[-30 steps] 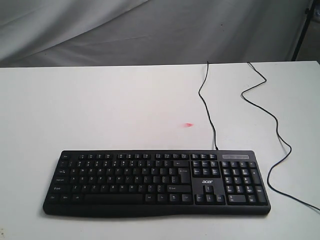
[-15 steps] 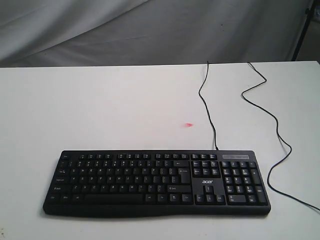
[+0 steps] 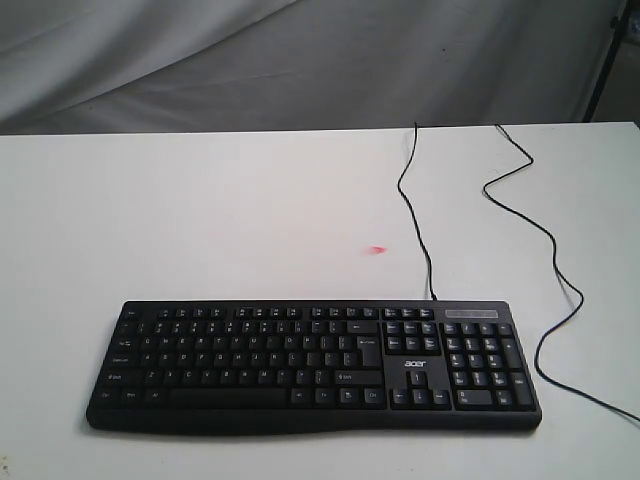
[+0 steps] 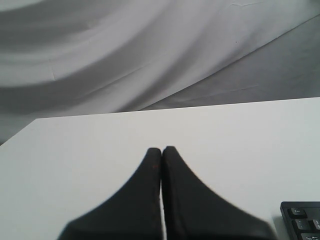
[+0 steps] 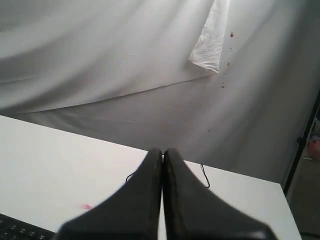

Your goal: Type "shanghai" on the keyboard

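The wide black keyboard (image 3: 312, 365) with white legends and an "acer" logo lies along the near edge of the white table (image 3: 220, 220). Neither arm shows in the exterior view. In the left wrist view my left gripper (image 4: 162, 149) is shut with nothing in it, above bare table, and a corner of the keyboard (image 4: 301, 221) shows beside it. My right gripper (image 5: 163, 150) is shut and holds nothing, held above the table, with a corner of the keyboard (image 5: 20, 231) low in that view.
A thin black cable (image 3: 413, 205) runs from the keyboard's back edge to the table's far side. A second black cable (image 3: 545, 235) winds along the right. A small red mark (image 3: 377, 249) sits on the tabletop. Grey cloth (image 3: 300, 60) hangs behind.
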Tool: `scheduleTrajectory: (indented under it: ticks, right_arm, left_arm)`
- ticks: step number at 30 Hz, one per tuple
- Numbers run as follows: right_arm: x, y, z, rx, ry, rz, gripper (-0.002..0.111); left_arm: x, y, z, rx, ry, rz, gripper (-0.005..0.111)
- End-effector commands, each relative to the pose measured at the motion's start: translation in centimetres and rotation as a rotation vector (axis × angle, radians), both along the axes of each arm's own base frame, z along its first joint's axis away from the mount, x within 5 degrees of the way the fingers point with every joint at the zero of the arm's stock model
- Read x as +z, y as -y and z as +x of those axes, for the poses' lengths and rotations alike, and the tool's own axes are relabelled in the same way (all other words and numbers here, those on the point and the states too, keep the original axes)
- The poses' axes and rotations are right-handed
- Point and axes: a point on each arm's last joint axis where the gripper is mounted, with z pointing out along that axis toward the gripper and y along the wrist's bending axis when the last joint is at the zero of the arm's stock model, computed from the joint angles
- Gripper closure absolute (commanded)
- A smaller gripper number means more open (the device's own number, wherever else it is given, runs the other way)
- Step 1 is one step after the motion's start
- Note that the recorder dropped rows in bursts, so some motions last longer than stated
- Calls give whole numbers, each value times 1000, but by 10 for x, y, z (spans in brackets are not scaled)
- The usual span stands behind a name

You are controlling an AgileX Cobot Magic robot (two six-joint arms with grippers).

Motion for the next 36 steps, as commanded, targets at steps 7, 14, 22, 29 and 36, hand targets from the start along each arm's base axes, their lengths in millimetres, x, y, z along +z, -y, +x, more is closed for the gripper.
scheduleTrajectory:
  ticks: [7,14,22,29,36]
  right_arm:
    - [-43,-2,20,15,-14,14,108]
    - [-86,-4,26,41,18,69,108]
    - [-111,-5,30,52,11,123,108]
    - [-114,-5,30,47,-32,109,108]
    - [-125,-4,29,36,-148,113,108]
  left_arm:
    - [-2,0,0,-4,-5,-4,106]
    - [-2,0,0,-4,-5,-4,106]
    - [-2,0,0,-4,-5,-4,106]
    - [-2,0,0,-4,-5,-4,106]
    - [-2,0,0,-4,-5,-4,106]
